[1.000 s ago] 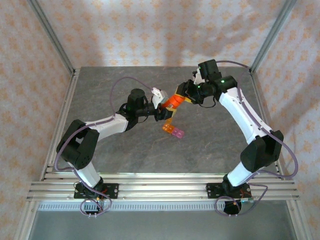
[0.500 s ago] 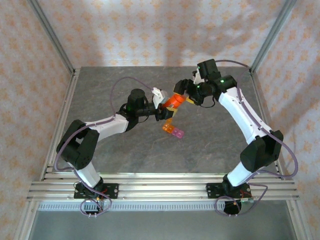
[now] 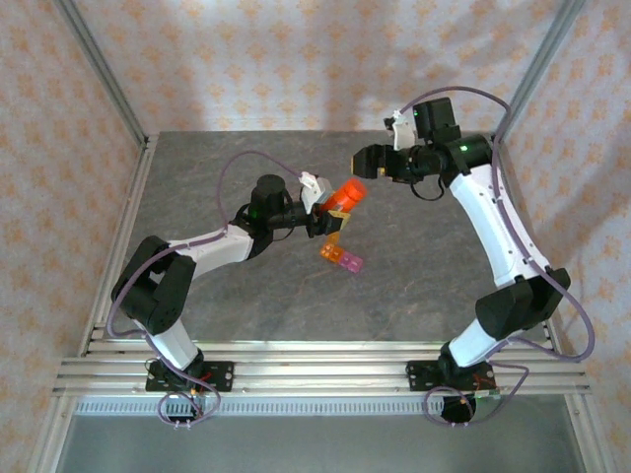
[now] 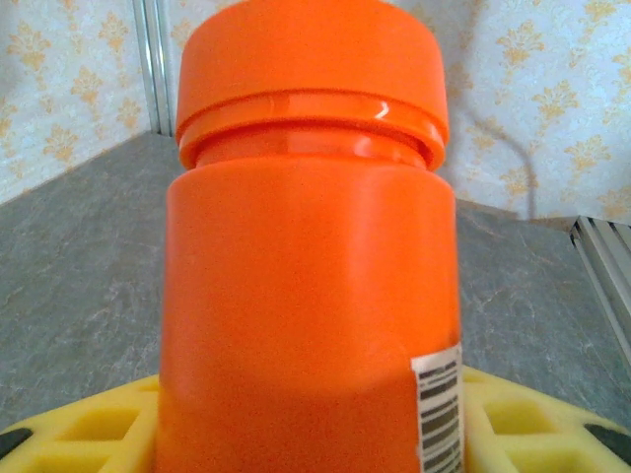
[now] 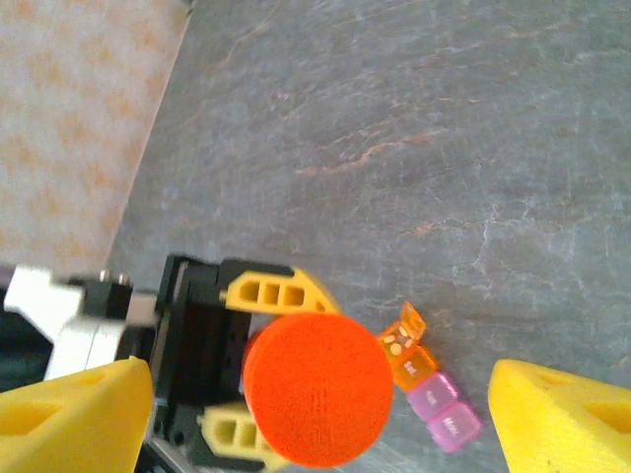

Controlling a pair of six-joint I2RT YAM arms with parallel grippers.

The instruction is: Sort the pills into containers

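Note:
My left gripper (image 3: 332, 208) is shut on an orange pill bottle (image 3: 346, 193), holding it above the table; its orange cap (image 4: 311, 59) is on. In the left wrist view the bottle (image 4: 311, 276) stands between the yellow fingers (image 4: 89, 424). My right gripper (image 3: 359, 161) hangs open up and to the right of the cap, apart from it. From the right wrist the cap (image 5: 317, 389) lies below, between that gripper's wide-spread yellow fingertips (image 5: 74, 414). The containers (image 3: 340, 256), a short orange-to-pink strip, lie on the table under the bottle. One orange cell (image 5: 399, 345) stands open with small pale pills inside.
The grey stone-patterned table (image 3: 246, 296) is framed by aluminium posts (image 3: 108, 79) and patterned cloth walls. A slotted rail (image 3: 315, 370) at the near edge carries both arm bases.
My right gripper was closed round the bottle's cap, then opened and drew back up and to the right. The left gripper and the bottle stayed put.

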